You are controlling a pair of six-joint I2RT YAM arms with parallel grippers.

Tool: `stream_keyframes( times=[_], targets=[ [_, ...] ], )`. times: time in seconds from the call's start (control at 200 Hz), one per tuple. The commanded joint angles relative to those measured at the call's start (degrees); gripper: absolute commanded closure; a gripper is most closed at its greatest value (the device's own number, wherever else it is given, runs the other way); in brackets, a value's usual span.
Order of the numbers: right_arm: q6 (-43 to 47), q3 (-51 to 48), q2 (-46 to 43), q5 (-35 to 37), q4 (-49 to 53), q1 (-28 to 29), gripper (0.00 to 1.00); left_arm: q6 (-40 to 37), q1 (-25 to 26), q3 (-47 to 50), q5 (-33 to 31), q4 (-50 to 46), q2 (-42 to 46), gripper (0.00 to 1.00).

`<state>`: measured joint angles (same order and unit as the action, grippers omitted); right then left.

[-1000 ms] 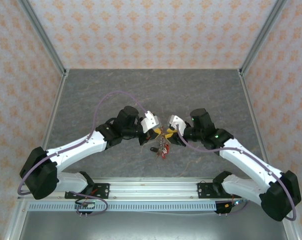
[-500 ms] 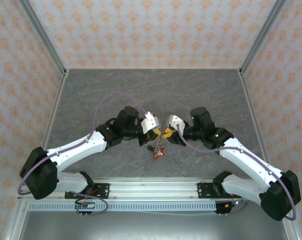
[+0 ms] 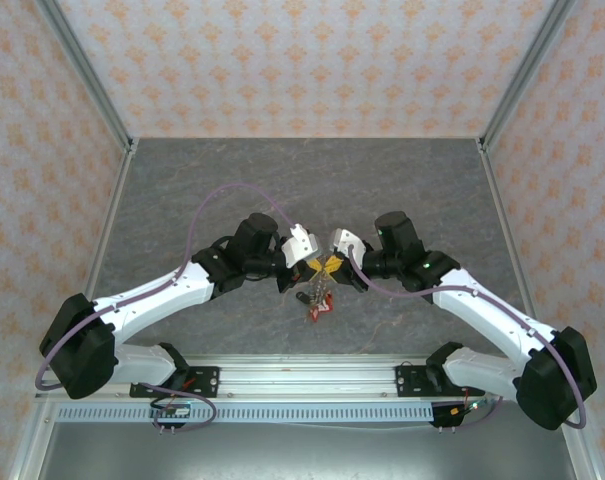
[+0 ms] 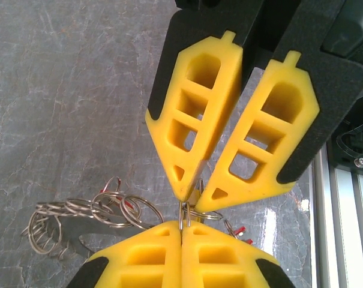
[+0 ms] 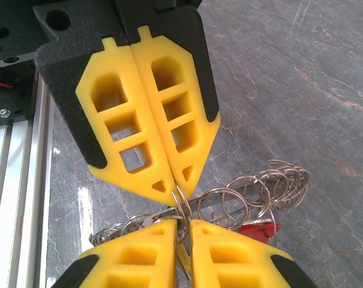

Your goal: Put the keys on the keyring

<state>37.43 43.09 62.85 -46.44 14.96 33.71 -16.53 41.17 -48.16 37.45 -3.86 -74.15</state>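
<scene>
Both grippers meet tip to tip above the middle of the table. My left gripper [image 3: 317, 266] [image 4: 182, 225] [image 5: 174, 187] is shut on a thin double-wire ring of the keyring [image 4: 182, 213] [image 5: 181, 201]. My right gripper [image 3: 331, 266] [image 5: 187, 221] [image 4: 194, 199] has its jaws almost together, with that same ring wire and a pale key blade [image 5: 184, 255] in the narrow gap. A bunch of linked silver rings [image 4: 79, 210] [image 5: 271, 180] hangs below, and with it keys with red heads [image 5: 259, 231] [image 4: 238, 231] [image 3: 318, 312].
Grey marbled tabletop [image 3: 382, 190] lies below, walled by patterned panels on three sides. An aluminium rail [image 3: 312, 375] with the arm bases runs along the near edge. The hanging bunch [image 3: 319, 297] dangles just above the table between the two forearms.
The right gripper's jaws have narrowed onto the ring and key blade, and the right wrist has edged left toward the left gripper. The hanging bunch swung slightly left. The left gripper stayed shut.
</scene>
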Motion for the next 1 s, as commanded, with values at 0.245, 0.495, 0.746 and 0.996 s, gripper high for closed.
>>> stream_keyframes(
  times=[0.245, 0.495, 0.746, 0.996],
  targets=[
    [2.1, 1.7, 1.4, -2.2, -3.1, 0.0, 0.86, -0.9, 0.0, -2.0, 4.4, 2.3, 1.1, 1.0],
    [1.2, 1.0, 1.6, -1.8, -5.1, -1.0, 0.81, -2.2, 0.0, -2.0, 4.8, 1.1, 1.7, 1.0],
    [2.2, 2.0, 2.8, -6.4, -1.1, -2.8, 0.87, -2.2, -0.1, -1.3, 4.3, 2.0, 2.3, 1.0],
    [2.6, 2.1, 3.7, -7.9, -1.2, -2.7, 0.86, -2.2, -0.1, -1.2, 4.3, 2.5, 3.0, 1.0]
  ],
)
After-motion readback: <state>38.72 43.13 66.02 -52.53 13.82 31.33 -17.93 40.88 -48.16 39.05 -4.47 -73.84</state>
